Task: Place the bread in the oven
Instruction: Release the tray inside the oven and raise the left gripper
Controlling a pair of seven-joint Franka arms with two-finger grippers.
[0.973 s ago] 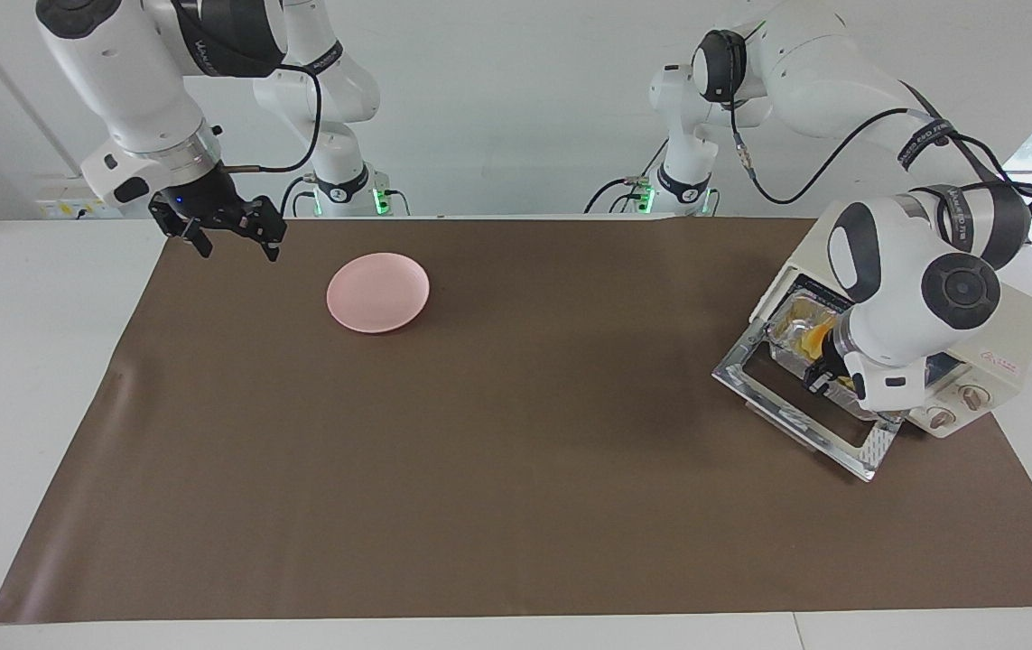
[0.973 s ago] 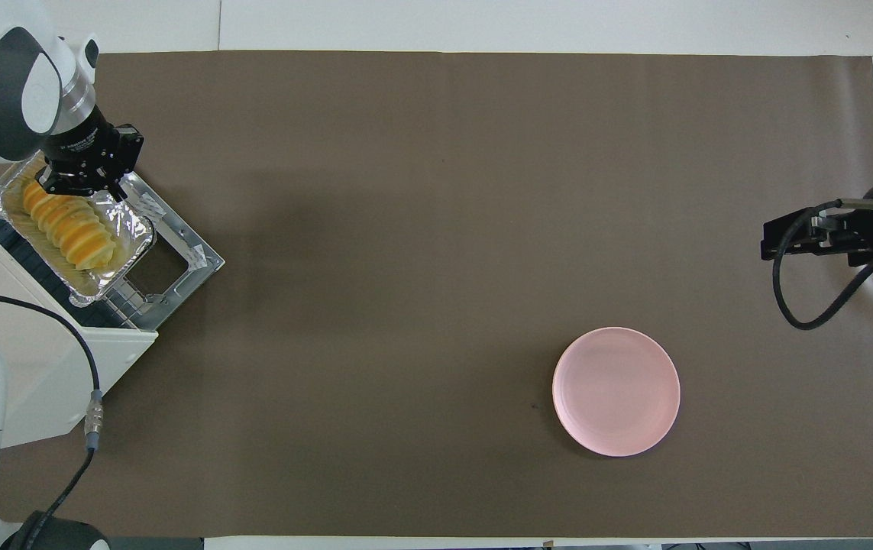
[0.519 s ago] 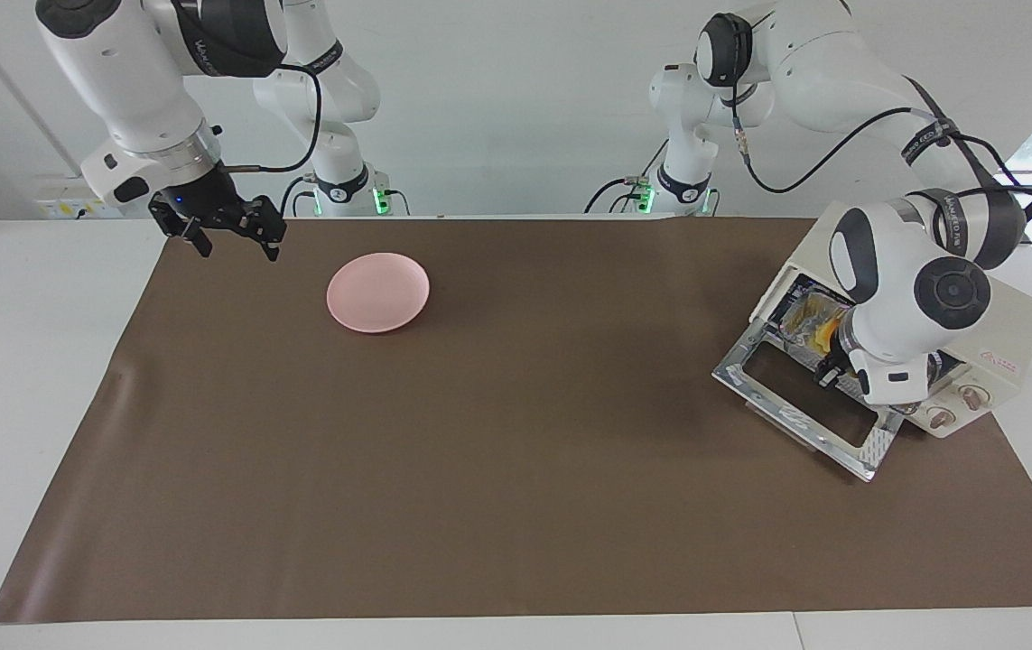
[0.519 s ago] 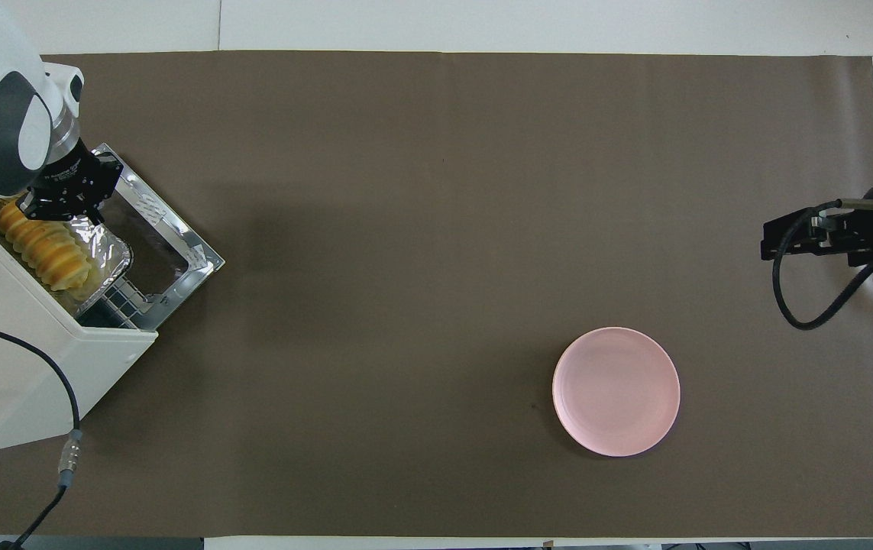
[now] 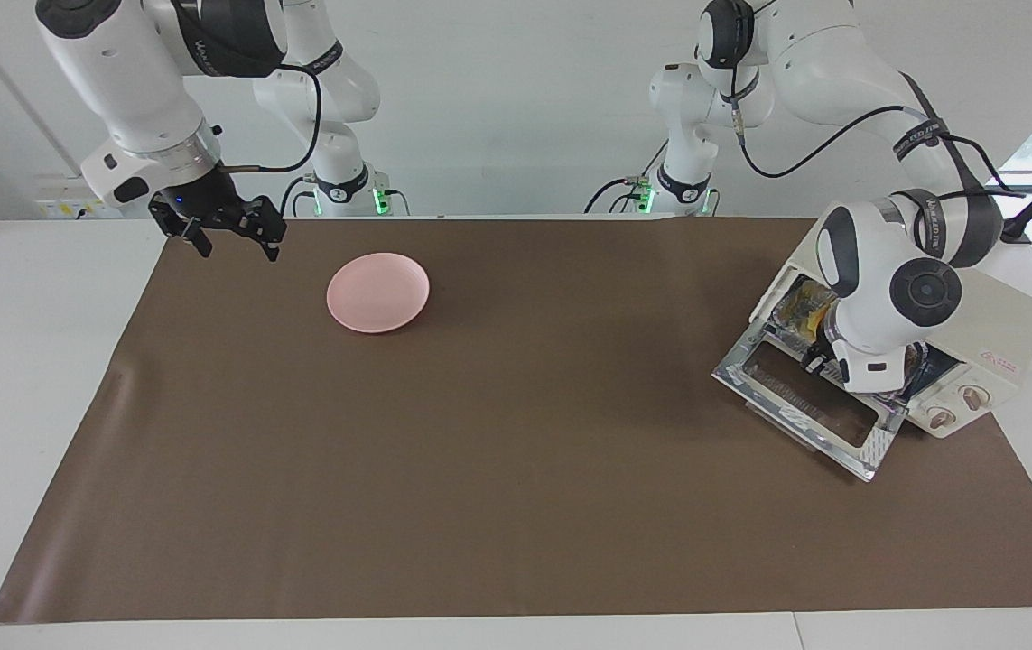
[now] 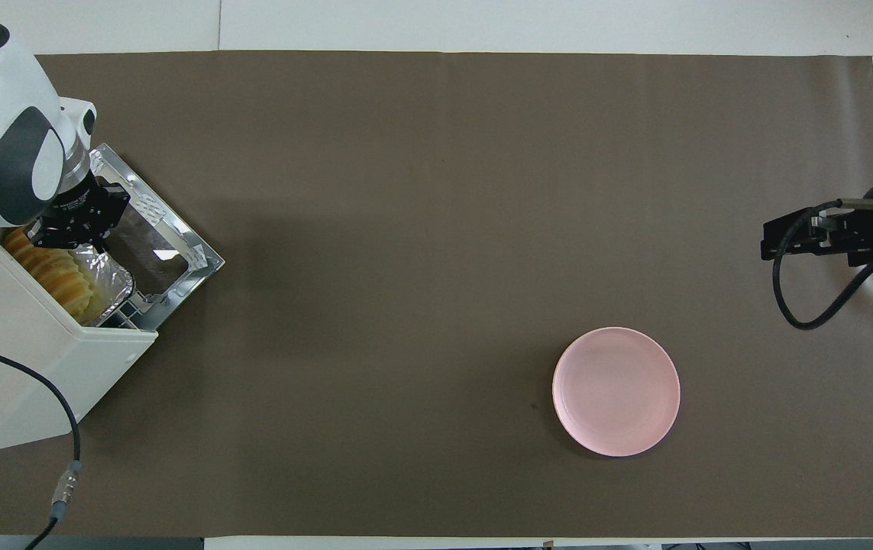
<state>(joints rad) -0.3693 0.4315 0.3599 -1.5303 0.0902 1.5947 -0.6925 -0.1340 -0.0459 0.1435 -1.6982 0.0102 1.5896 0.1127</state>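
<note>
Count: one oven (image 6: pixel 39 344) at 9 o'clock, door (image 6: pixel 165 244) down. One foil tray (image 6: pixel 111 279) inside, holding one loaf (image 6: pixel 50 267). One pink plate (image 6: pixel 615 391) at 4 o'clock. One brown mat (image 6: pixel 436 229). Two arms, two grippers (image 6: pixel 73 225) (image 5: pixel 227 236).

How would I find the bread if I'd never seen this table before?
Look for the cream-white boxy toaster oven at the left arm's end of the brown table. In its open mouth sits a shiny silver foil tray. The bread is the ridged golden-yellow loaf lying in that tray.
</note>
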